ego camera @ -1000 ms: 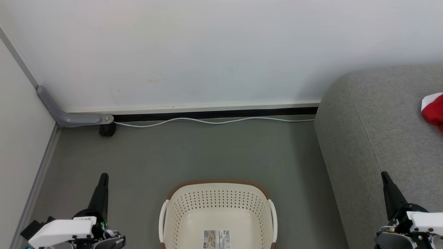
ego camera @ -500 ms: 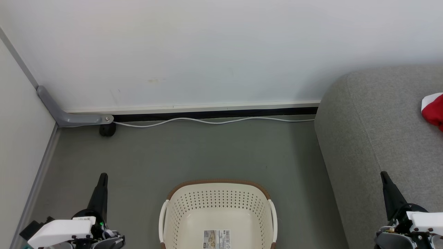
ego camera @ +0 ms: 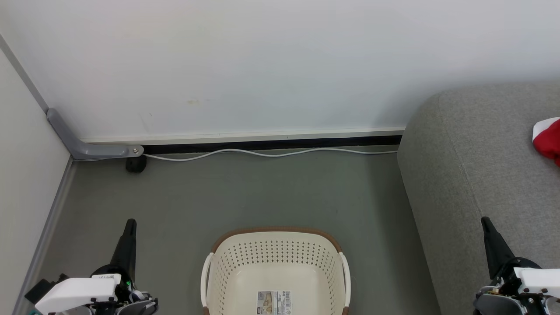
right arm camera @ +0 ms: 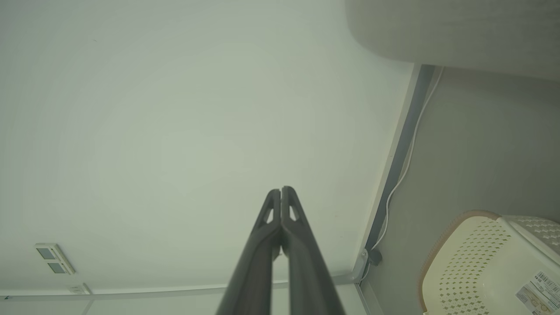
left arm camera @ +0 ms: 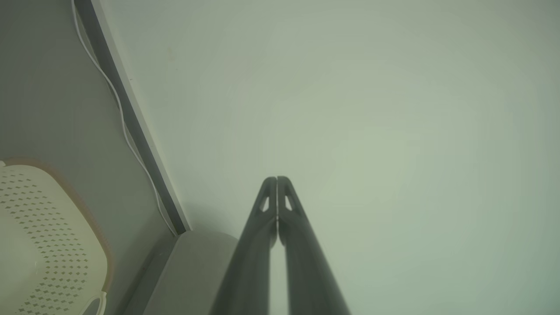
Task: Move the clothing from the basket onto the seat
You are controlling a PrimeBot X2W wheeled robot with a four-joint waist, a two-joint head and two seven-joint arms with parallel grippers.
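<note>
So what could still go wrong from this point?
The basket is cut off at the head view's bottom, so a garment could hide there. The clothing on the seat lies partly out of frame, so its placement can't be checked. The shut right gripper might brush the seat when moving.

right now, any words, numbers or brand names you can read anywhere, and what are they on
Nothing reads clearly.
Paper label inside the basket: print and a barcode, too small to read.
Small sticker on the left arm: too small to read.
</note>
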